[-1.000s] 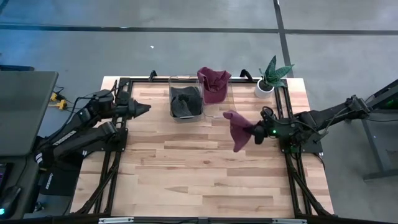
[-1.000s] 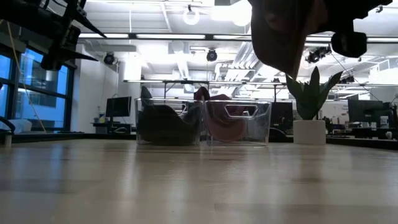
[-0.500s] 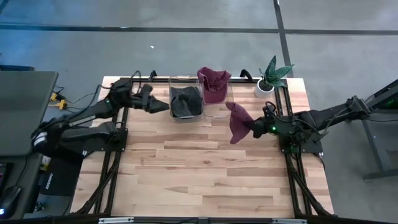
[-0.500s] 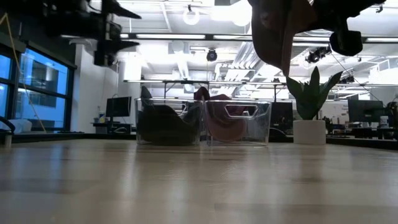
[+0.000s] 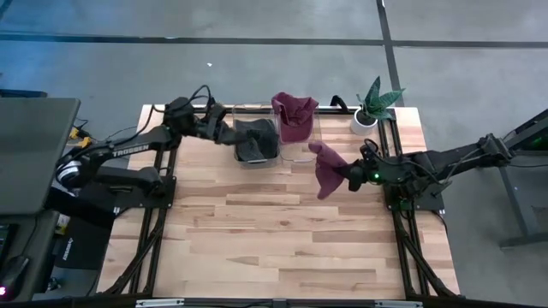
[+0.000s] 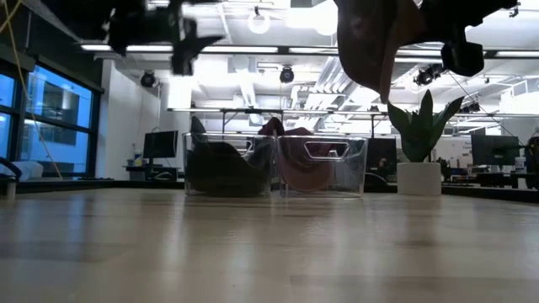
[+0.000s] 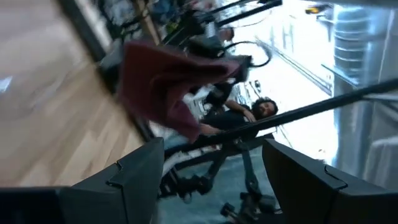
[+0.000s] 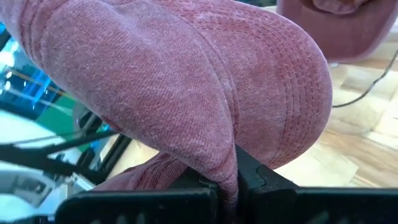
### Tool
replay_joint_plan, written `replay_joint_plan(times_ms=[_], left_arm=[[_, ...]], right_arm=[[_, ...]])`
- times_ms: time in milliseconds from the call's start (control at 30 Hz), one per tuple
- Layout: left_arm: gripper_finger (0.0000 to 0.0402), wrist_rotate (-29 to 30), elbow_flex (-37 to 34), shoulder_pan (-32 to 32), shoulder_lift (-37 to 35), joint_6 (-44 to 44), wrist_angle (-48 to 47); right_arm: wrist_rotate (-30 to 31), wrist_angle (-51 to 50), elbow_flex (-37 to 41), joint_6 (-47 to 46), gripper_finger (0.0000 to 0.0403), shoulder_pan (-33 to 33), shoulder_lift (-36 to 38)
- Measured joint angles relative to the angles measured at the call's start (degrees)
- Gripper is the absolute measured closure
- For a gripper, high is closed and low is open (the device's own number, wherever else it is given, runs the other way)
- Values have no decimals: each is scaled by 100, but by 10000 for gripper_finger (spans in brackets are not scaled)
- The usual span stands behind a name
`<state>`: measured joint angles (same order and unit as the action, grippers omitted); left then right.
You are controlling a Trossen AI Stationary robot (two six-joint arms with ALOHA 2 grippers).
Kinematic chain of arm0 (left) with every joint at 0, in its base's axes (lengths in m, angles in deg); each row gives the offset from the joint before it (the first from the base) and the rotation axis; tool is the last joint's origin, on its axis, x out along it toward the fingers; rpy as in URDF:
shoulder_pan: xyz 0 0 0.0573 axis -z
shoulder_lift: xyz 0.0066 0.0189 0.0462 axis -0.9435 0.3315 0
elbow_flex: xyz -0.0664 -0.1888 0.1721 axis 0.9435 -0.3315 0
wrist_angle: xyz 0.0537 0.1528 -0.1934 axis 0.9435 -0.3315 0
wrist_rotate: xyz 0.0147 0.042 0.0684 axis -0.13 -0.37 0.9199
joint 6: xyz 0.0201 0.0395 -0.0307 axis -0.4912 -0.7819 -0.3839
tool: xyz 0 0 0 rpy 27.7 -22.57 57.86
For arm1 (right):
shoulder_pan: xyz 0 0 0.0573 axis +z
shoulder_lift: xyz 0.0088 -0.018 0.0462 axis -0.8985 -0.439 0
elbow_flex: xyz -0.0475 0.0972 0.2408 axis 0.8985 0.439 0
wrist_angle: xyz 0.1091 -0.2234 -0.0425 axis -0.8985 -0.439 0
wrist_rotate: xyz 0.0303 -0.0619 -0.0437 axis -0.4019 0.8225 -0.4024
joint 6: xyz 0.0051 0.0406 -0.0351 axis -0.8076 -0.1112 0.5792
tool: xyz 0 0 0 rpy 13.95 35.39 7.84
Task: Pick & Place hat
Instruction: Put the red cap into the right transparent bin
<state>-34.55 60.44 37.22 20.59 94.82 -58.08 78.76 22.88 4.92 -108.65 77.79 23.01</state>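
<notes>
two clear bins (image 5: 276,135) and potted plant (image 5: 373,106) crowd the far edge, near tabletop (image 5: 282,239) open

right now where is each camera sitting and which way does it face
High view: above the table, looking straight down; both arms, right fingers shut on the maroon hat.
Low view: at tabletop height, facing the two clear bins and the room; hat hangs overhead.
Left wrist view: on the left arm, past its open fingers toward the hat.
Right wrist view: on the right arm, hat filling it.
All four share the hat.
</notes>
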Motion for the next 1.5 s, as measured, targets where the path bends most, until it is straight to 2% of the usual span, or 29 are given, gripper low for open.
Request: replay_joint_plan(times_ms=[167,500,600,800,1067,1200,1500], left_arm=[[138,803,788,640,346,-1297,-130],[138,1875,2196,1572,1055,-3170,-2003],[138,2220,2517,1792,1252,-3580,-2299],[138,2601,2751,2078,1452,-3773,-2399],[138,2918,2729,2106,1466,-4229,-2412],[138,2906,2729,2110,1467,-4261,-2429],[138,2808,2729,2110,1500,-5113,-2406]], right_arm=[[-227,-38,0,326,403,0,79],[-826,47,0,709,403,2,270],[-1037,58,0,771,403,2,283],[-1193,73,0,785,403,4,281],[-1342,144,0,620,403,7,283],[-1363,140,0,403,403,4,283],[-1175,137,0,241,403,4,280]])
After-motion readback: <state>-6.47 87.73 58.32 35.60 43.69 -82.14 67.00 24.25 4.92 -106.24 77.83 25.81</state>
